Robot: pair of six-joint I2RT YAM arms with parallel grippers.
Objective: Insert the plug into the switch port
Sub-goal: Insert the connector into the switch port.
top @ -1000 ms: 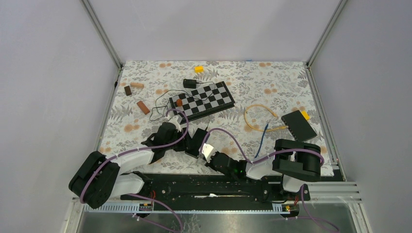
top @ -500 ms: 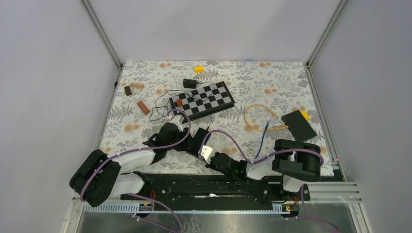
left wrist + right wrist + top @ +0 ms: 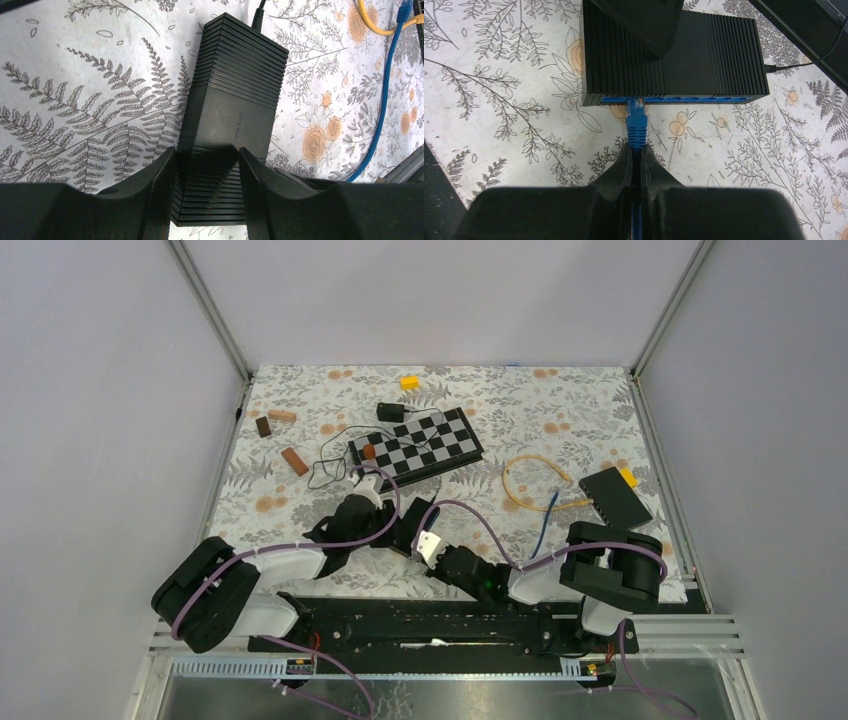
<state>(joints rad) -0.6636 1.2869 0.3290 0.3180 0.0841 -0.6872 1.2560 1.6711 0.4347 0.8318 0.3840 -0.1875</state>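
The blue moulded network plug [image 3: 635,125] on its blue cable stands nose-first at the blue port row on the front face of the black ribbed plastic switch [image 3: 704,55], towards the end of that face away from the thin black power lead [image 3: 791,66]. Its clear tip looks to be just inside the port mouth. Whether the latch has caught I cannot tell.

The right gripper [image 3: 636,150] is clenched on the cable directly behind the plug's boot. The left gripper [image 3: 206,155] straddles the switch at the same end, jaws part-way apart. I cannot tell whether they pinch the case or only bear on it.

In my judgement the final push is in hand. It should run straight along the port's axis with the plug level, since a grip behind the boot lets the cable buckle under a skewed shove. The left arm should brace the switch so that it does not slide back across the fern-and-flower printed cloth [image 3: 499,100].

Beyond the switch lies a black-and-white chequered board [image 3: 415,447].
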